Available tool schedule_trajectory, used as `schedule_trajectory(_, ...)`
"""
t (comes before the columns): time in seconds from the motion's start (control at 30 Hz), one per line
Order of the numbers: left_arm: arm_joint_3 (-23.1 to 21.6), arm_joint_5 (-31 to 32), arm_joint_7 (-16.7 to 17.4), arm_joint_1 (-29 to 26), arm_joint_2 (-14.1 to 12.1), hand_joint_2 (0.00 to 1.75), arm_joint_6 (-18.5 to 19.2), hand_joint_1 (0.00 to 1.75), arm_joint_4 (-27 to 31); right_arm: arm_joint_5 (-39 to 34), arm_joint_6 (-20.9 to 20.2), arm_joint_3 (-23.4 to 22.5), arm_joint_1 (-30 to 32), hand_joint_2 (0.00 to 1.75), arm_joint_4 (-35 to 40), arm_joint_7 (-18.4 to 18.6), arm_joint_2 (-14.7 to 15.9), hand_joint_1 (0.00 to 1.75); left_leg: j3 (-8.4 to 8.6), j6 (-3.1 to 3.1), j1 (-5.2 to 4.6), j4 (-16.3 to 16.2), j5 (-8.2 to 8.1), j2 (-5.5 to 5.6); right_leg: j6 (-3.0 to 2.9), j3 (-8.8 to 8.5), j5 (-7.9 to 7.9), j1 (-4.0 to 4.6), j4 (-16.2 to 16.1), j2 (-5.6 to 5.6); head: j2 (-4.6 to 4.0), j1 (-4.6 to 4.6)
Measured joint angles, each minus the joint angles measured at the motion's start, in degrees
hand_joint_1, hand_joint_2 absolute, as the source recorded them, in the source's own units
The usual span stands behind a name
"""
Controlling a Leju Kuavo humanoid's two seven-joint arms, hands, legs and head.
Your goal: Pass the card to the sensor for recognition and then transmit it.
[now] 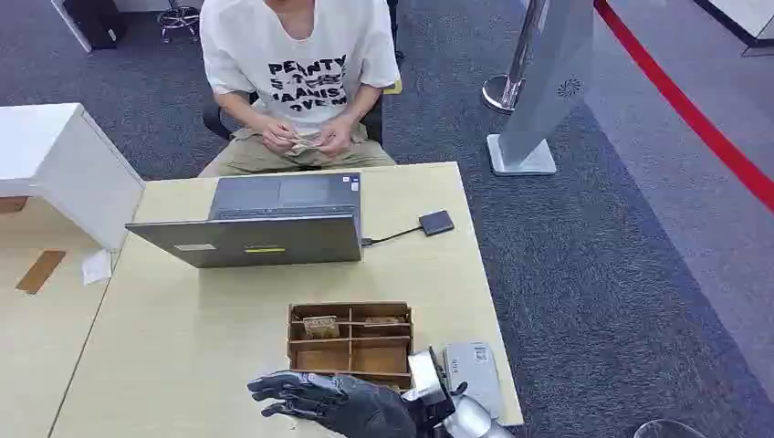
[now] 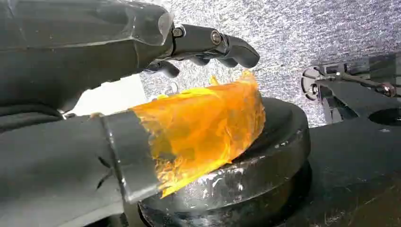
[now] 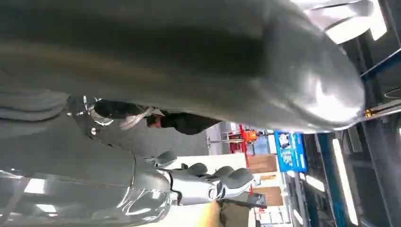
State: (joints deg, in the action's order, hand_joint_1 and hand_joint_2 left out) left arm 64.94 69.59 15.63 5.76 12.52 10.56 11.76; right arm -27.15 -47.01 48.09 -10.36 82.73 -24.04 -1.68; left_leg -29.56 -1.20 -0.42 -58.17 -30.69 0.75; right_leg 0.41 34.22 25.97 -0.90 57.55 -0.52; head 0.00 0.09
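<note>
Step in hand: reach for a card, nothing scanned or passed on so far, at a guess.
Right hand (image 1: 342,401): low over the near edge of the worktop (image 1: 183,310), fingers spread, palm empty, just short of the wooden tray (image 1: 350,343).
Left hand (image 2: 198,47): hanging low beside the body, fingers loosely apart, holding nothing.
Card (image 1: 321,326): in the seated person's hands.
Sensor (image 1: 436,223): small dark pad, cabled to the laptop (image 1: 265,224), well beyond the tray.
Next move: back a little, wait for the person to hold out the card, a fine pinch on the thin card, then on to the sensor.
Person (image 1: 297,64): seated across, hands busy in lap.
</note>
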Motion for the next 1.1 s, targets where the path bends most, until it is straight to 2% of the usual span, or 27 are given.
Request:
schedule_trajectory(0.1, 0.00, 0.22, 0.04, -0.04, 0.00, 0.00, -0.39, 0.00, 0.00, -0.31, 0.13, 0.04, 0.08, 0.00, -0.02, -0.17, 0.00, 0.00, 0.02, 0.00, 0.00, 0.00, 0.00, 0.00, 0.00, 0.01, 0.00, 0.01, 0.00, 0.00, 0.00, 0.00)
schedule_trajectory(0.17, 0.00, 0.57, 0.55, -0.04, 0.11, 0.00, -1.05, 0.00, 0.00, 0.17, 0.24, 0.02, 1.13, 0.00, 0.72, -1.52, 0.28, 0.00, 0.04, 0.00, -0.01, 0.00, 0.00, 0.01, 0.00, 0.02, 0.00, 0.01, -0.01, 0.00, 0.00, 0.00)
schedule_trajectory(0.4, 0.00, 0.94, 1.16, -0.06, 0.68, 0.00, -1.88, 0.00, 0.00, 1.22, -0.61, -1.18, 6.27, 0.00, 4.50, -4.24, 4.61, 0.00, 0.00, -0.01, -0.02, 0.00, -0.02, -0.01, 0.04, 0.02, 0.03, -0.01, -0.02, -0.01, 0.00, -0.02)
schedule_trajectory(0.7, 0.00, 1.44, 1.14, 0.04, 0.87, 0.00, -1.77, 0.00, 0.00, 1.42, -2.21, -3.65, 9.05, 0.00, 6.10, -5.42, 6.82, 0.00, 0.03, -0.01, -0.03, -0.01, -0.02, -0.01, 0.04, 0.01, 0.02, 0.00, -0.04, 0.01, 0.00, 0.00)
schedule_trajectory(0.73, 0.00, 1.49, 1.14, 0.04, 0.87, 0.00, -1.77, 0.00, 0.00, 1.53, -2.34, -3.94, 9.35, 1.75, 6.21, -5.42, 6.86, 0.00, 0.03, -0.01, -0.03, 0.00, -0.02, 0.00, 0.04, 0.02, 0.02, 0.00, -0.04, 0.01, 0.00, 0.00)
schedule_trajectory(1.03, 0.00, 1.53, 1.14, 0.06, 0.87, 0.00, -1.62, 0.00, 0.00, 2.08, -2.56, -6.10, 10.64, 1.75, 6.43, -5.33, 7.04, 0.00, 0.03, -0.01, -0.02, 0.00, -0.02, -0.01, 0.04, 0.01, 0.02, 0.00, -0.03, 0.00, 0.00, 0.00)
schedule_trajectory(1.1, 0.00, 1.53, 1.14, 0.05, 0.87, 0.00, -1.60, 0.00, 0.00, 3.13, -0.63, -6.47, 10.82, 1.75, 6.54, -4.61, 7.04, 0.00, 0.03, -0.01, -0.02, 0.00, -0.01, -0.01, 0.04, 0.01, 0.02, 0.00, -0.03, 0.00, 0.00, 0.00)
